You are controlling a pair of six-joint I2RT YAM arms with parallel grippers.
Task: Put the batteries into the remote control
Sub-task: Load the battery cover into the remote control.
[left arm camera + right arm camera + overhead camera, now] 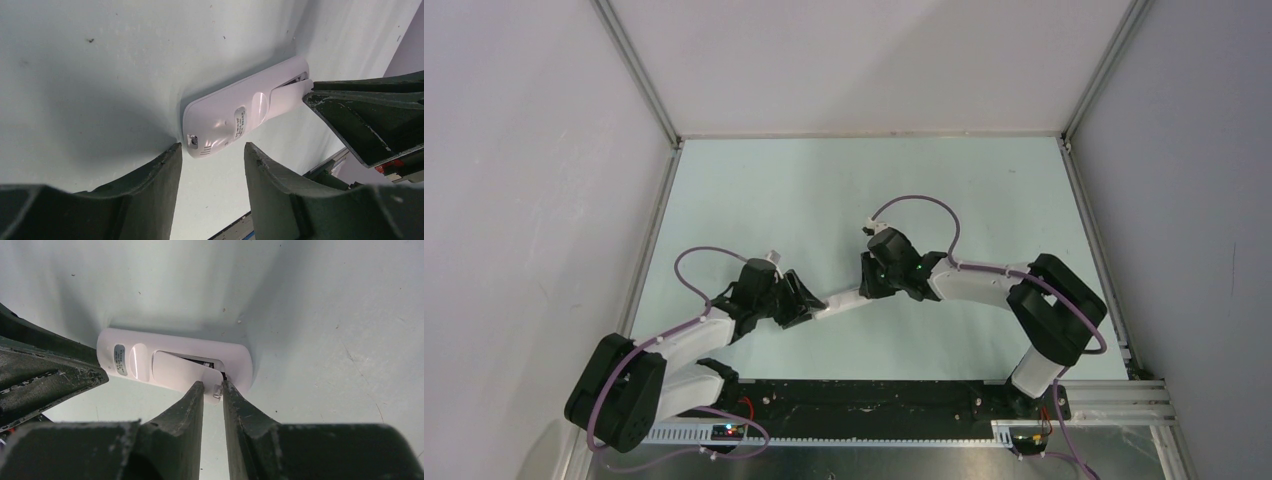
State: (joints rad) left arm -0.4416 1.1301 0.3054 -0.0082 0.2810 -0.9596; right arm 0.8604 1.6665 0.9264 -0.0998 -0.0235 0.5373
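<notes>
The white remote control [839,300] lies face down on the table between my two grippers. Its back shows in the left wrist view [235,120] and the right wrist view [237,360]. Its battery cover [177,372] sits askew over a dark compartment opening. My right gripper [213,386] is shut on the cover's edge at the remote's right end. My left gripper [212,150] is open, its fingertips just short of the remote's left end, and holds nothing. The batteries are out of view.
The pale table [844,190] is walled at the back and both sides. A black strip and metal rail [874,400] run along the near edge by the arm bases. The right finger [350,115] shows in the left wrist view.
</notes>
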